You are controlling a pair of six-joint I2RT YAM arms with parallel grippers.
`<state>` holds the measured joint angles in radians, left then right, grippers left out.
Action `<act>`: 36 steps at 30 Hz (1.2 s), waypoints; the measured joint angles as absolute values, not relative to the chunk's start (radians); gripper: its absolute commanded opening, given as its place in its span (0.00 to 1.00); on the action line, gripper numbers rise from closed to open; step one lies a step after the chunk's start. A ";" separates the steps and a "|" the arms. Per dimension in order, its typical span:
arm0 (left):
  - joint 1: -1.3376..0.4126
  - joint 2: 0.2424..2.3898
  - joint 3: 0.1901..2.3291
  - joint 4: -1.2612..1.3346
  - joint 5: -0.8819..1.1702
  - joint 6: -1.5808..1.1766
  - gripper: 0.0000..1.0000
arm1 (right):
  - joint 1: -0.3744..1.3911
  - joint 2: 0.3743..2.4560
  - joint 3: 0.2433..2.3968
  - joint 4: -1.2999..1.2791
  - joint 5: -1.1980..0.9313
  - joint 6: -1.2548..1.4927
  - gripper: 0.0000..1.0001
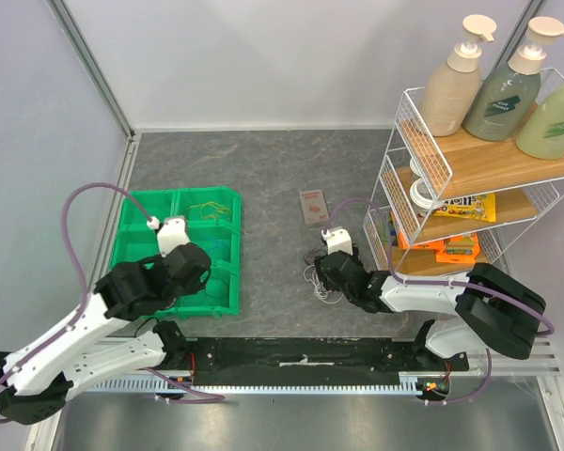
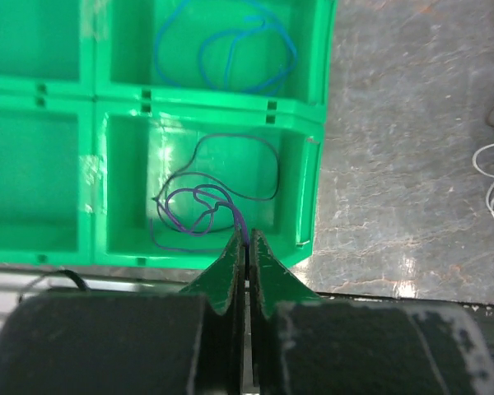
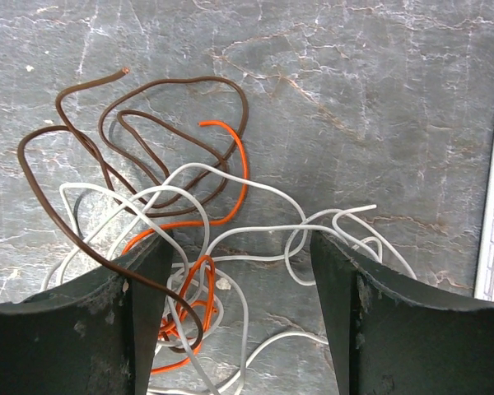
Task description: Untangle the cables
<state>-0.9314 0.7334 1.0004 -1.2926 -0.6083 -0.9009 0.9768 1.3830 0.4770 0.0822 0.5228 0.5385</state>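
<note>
A green tray stands at the left. My left gripper is shut on one end of the purple cable, which lies coiled in the tray's near right compartment. A blue cable lies looped in the compartment behind it. On the table right of the tray, a tangle of white cable, orange cable and brown cable is spread out. My right gripper hangs open just above the tangle, its fingers on either side of the white and orange loops, holding nothing.
A white wire shelf rack with pump bottles and snack packets stands close to the right of the tangle. A small card lies on the table behind it. The arms' mounting rail runs along the near edge.
</note>
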 measured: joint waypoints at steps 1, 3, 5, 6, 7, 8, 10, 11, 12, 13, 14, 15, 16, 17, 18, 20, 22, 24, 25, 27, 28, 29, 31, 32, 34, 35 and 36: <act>-0.932 0.739 0.973 -1.284 -0.597 -0.927 0.02 | 0.977 1.385 0.477 0.086 0.522 0.538 0.75; -0.931 0.757 0.898 -1.258 -0.586 -0.995 0.02 | 0.977 1.387 0.477 0.093 0.516 0.539 0.75; -0.931 0.766 0.821 -1.219 -0.574 -1.044 0.02 | 0.977 1.387 0.477 0.094 0.507 0.539 0.75; -0.931 0.766 0.757 -1.187 -0.569 -1.077 0.02 | 0.977 1.387 0.477 0.095 0.501 0.538 0.75; -0.930 0.766 0.719 -1.174 -0.565 -1.097 0.03 | 0.977 1.387 0.477 0.096 0.493 0.537 0.75; -0.929 0.765 0.676 -1.160 -0.564 -1.124 0.05 | 0.977 1.386 0.478 0.097 0.486 0.533 0.76; -0.926 0.751 0.623 -1.149 -0.566 -1.175 0.24 | 0.977 1.384 0.479 0.097 0.463 0.522 0.76; -0.926 0.735 0.608 -1.149 -0.567 -1.202 0.38 | 0.977 1.382 0.479 0.097 0.445 0.516 0.76; -0.925 0.712 0.603 -1.149 -0.569 -1.225 0.54 | 0.977 1.380 0.479 0.098 0.428 0.509 0.76; -0.925 0.679 0.603 -1.146 -0.575 -1.253 0.75 | 0.977 1.378 0.479 0.098 0.407 0.501 0.76; -0.924 0.657 0.603 -1.141 -0.577 -1.260 0.83 | 0.977 1.377 0.479 0.100 0.387 0.493 0.76; -0.923 0.628 0.603 -1.137 -0.579 -1.272 0.87 | 0.977 1.377 0.479 0.103 0.368 0.485 0.76; -0.921 0.597 0.606 -1.134 -0.575 -1.276 0.89 | 0.977 1.377 0.479 0.107 0.353 0.479 0.76; -0.921 0.571 0.613 -1.131 -0.571 -1.274 0.91 | 0.977 1.377 0.479 0.113 0.337 0.474 0.77; -0.920 0.553 0.624 -1.127 -0.565 -1.269 0.91 | 0.977 1.376 0.479 0.117 0.326 0.470 0.76; -0.920 0.516 0.661 -1.100 -0.541 -1.233 0.90 | 0.977 1.375 0.478 0.125 0.299 0.459 0.73; -0.920 0.477 0.702 -1.040 -0.509 -1.170 0.89 | 0.976 1.375 0.473 0.150 0.255 0.447 0.67; -0.920 0.447 0.727 -0.969 -0.478 -1.110 0.86 | 0.975 1.375 0.468 0.175 0.182 0.429 0.46; -0.920 0.434 0.733 -0.921 -0.459 -1.075 0.83 | 0.974 1.376 0.468 0.187 0.139 0.421 0.29; -0.920 0.430 0.731 -0.824 -0.414 -1.013 0.81 | 0.974 1.381 0.468 0.214 0.052 0.402 0.12; -0.920 0.439 0.725 -0.777 -0.390 -0.988 0.81 | 0.976 1.383 0.468 0.229 0.012 0.401 0.12; -0.920 0.457 0.712 -0.719 -0.359 -0.961 0.81 | 0.977 1.385 0.468 0.234 -0.015 0.394 0.12; -0.920 0.519 0.680 -0.621 -0.288 -0.925 0.76 | 0.979 1.385 0.468 0.237 -0.041 0.388 0.12; -0.920 0.578 0.661 -0.563 -0.244 -0.908 0.70 | 0.979 1.385 0.468 0.235 -0.046 0.384 0.12; -0.920 0.739 0.630 -0.460 -0.138 -0.874 0.62 | 0.979 1.384 0.468 0.227 -0.049 0.374 0.12; -0.920 0.809 0.623 -0.421 -0.092 -0.858 0.60 | 0.979 1.383 0.468 0.222 -0.050 0.371 0.12; -0.920 0.896 0.617 -0.380 -0.041 -0.835 0.60 | 0.979 1.380 0.468 0.216 -0.052 0.366 0.12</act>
<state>-0.9203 0.8963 0.6167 -0.3798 -0.0410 -0.8349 0.9791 1.3800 0.4683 0.2161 -0.0521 0.3664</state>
